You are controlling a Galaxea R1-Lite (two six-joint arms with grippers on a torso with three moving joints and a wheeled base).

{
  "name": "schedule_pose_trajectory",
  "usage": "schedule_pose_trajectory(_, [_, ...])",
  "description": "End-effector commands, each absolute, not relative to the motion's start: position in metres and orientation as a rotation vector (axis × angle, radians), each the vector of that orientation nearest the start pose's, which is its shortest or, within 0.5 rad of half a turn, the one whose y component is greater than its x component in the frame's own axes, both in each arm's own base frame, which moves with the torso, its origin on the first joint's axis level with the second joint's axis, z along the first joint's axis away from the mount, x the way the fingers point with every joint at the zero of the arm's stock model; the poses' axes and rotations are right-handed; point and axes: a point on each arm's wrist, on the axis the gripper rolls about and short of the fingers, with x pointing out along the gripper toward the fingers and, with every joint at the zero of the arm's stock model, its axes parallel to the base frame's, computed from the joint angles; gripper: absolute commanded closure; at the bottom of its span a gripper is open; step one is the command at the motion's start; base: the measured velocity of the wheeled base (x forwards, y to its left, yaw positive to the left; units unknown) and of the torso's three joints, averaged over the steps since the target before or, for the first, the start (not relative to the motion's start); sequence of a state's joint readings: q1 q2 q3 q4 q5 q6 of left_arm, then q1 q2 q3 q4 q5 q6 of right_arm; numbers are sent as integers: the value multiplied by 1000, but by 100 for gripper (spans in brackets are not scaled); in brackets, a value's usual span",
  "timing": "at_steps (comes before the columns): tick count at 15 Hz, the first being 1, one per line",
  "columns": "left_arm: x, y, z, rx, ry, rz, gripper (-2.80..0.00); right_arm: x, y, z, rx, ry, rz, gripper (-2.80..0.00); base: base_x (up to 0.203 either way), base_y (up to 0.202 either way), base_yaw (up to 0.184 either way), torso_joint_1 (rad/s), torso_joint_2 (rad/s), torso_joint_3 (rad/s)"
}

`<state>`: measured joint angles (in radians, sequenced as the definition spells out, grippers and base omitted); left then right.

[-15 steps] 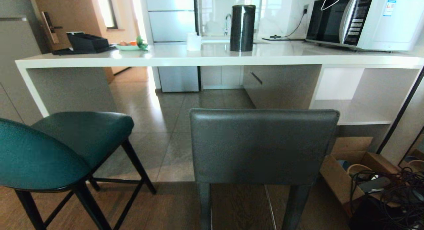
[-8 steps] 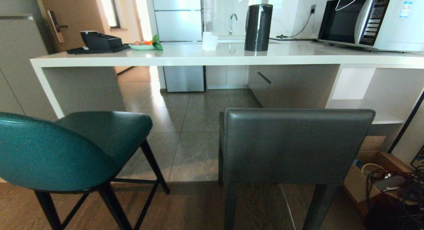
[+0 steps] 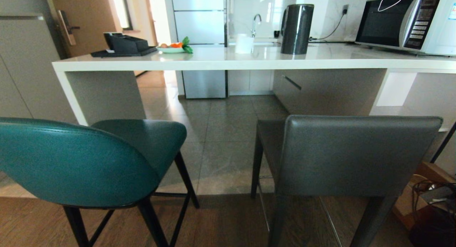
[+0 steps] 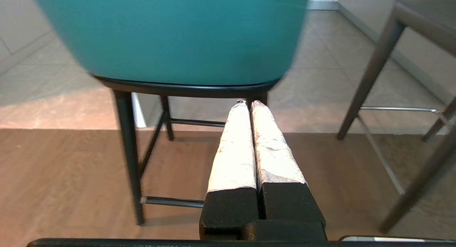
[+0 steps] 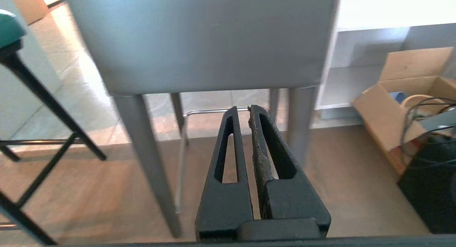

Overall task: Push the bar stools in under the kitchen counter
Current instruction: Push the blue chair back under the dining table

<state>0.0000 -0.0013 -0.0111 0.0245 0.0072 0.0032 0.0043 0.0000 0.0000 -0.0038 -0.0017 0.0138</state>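
Teal stool [image 3: 82, 161]: left, outside the worktop [image 3: 249, 63].
Grey stool [image 3: 356, 154]: right, outside too.
Left gripper [image 4: 249, 104]: fingers together, empty.
Right gripper [image 5: 242, 108]: fingers together, empty.

Teal stool [image 3: 71, 161]: smooth leather-look back, thin matt black legs. Grey stool [image 3: 356, 154]: matt leather-look back, slight sheen. Kitchen counter [image 3: 221, 63]: glossy off-white stone-look top. Near floor wood-look, far floor glossy tile. Left gripper [image 4: 248, 104] fingers wrapped in crinkled silvery tape.

left pincer [image 4: 248, 104] closed, right pincer [image 5: 242, 110] closed
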Motion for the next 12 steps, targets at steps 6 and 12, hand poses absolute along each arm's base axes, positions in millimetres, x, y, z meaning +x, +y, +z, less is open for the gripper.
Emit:
schedule_pose_trajectory(6, [-24,0,76,3,13,8,0,-22,0,75,14,0,3,0,0,198,-2,3,2,1])
schedule_pose_trajectory(12, [-24,0,76,3,12,9,0,-22,0,75,14,0,3,0,0,195,-1,1,3,3])
